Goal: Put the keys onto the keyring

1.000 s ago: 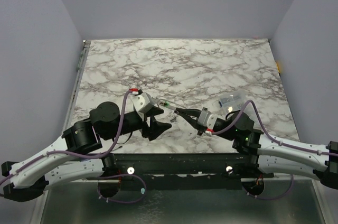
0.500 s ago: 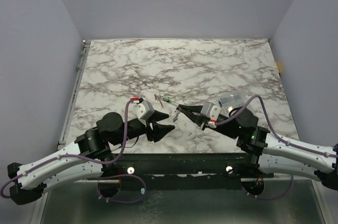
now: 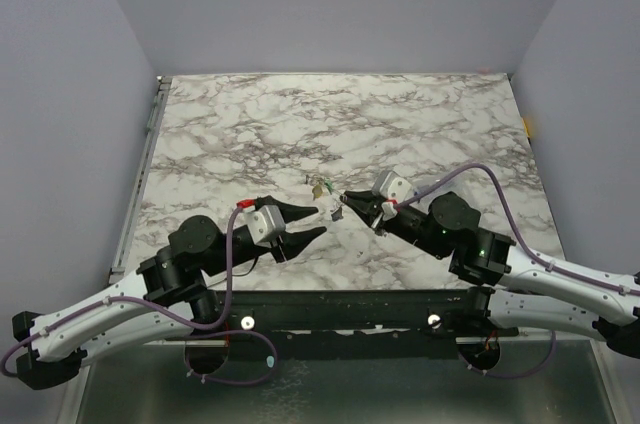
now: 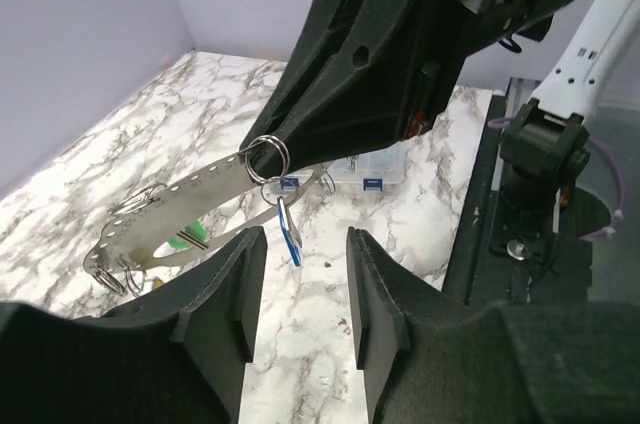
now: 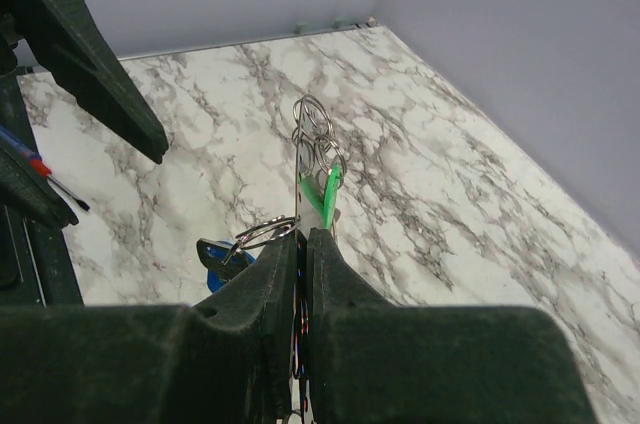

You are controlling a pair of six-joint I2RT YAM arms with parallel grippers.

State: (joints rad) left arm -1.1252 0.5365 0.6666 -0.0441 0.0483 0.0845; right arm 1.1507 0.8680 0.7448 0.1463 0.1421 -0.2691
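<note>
Clamping one end of the keyring [image 4: 180, 206], the right jaws hold it above the surface [image 3: 400, 124], near the middle of its near edge. The blue key [image 4: 288, 234] and green key [image 5: 322, 194] hang from it. The left jaws stand apart, near the blue key.

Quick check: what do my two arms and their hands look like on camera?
Both arms match: the left arm and right arm have long white links, round black joints and a light grey wrist block with a red mark. A purple cable loops along each. The left hand and right hand each have two black, tapering fingers.
</note>
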